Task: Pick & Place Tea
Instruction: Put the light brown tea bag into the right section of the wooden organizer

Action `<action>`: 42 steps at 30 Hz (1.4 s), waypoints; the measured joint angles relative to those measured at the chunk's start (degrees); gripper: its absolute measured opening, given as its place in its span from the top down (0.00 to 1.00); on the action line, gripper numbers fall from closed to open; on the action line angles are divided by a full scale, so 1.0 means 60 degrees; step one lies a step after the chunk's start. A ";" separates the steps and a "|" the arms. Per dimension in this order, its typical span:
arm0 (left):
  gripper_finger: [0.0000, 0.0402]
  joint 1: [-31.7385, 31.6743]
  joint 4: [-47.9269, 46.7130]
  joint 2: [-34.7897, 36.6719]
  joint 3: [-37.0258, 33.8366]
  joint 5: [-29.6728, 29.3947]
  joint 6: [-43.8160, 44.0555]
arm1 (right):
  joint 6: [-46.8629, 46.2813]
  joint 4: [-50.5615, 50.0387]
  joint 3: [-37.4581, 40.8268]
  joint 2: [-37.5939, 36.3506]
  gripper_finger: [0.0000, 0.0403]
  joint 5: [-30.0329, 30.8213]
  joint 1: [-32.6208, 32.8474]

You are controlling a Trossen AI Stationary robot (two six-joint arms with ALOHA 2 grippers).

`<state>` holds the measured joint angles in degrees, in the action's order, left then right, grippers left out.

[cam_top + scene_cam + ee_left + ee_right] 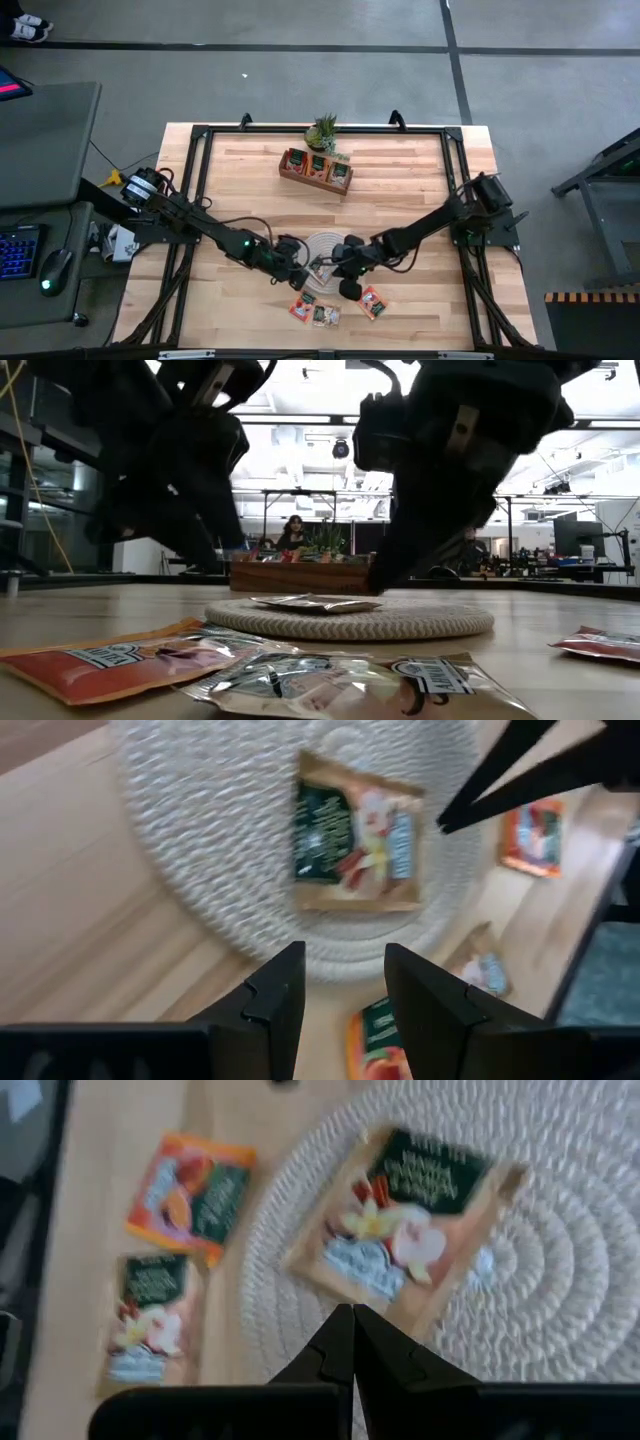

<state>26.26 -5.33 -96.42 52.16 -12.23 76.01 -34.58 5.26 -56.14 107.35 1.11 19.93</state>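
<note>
Beige sachet (405, 1225) lies on the woven mat (325, 245); 3 sachets wait on the bench (240, 170). Left hand (345, 995) part-open, empty; right hand (352, 1342) shut, empty.

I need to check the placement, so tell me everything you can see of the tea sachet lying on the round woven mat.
The beige sachet is a flat square packet, paper-like, with a dark green panel, a white label and fruit and flower artwork. It lies face up and flat on the whitish woven mat, roughly at its centre, alone there. Neither claw touches it: the left claw is open, empty, above the mat's edge; the right claw is shut.
</note>
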 joint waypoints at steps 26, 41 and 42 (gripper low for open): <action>0.66 -0.0004 -0.0356 0.0000 -0.0007 0.0091 0.0134 | -0.0059 0.0746 -0.0040 0.0823 1.00 -0.0070 -0.0203; 0.66 -0.0260 -0.0213 -0.0244 -0.0007 0.0080 0.1023 | -0.0165 0.0704 -0.0025 0.0841 1.00 -0.0001 -0.0249; 0.66 -0.0329 -0.0287 -0.0328 -0.0018 0.0125 0.1243 | -0.0169 0.0718 -0.0021 0.0845 1.00 0.0001 -0.0249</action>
<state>24.29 -7.05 -98.39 52.05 -11.48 83.47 -35.60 9.57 -56.27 112.42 1.12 18.44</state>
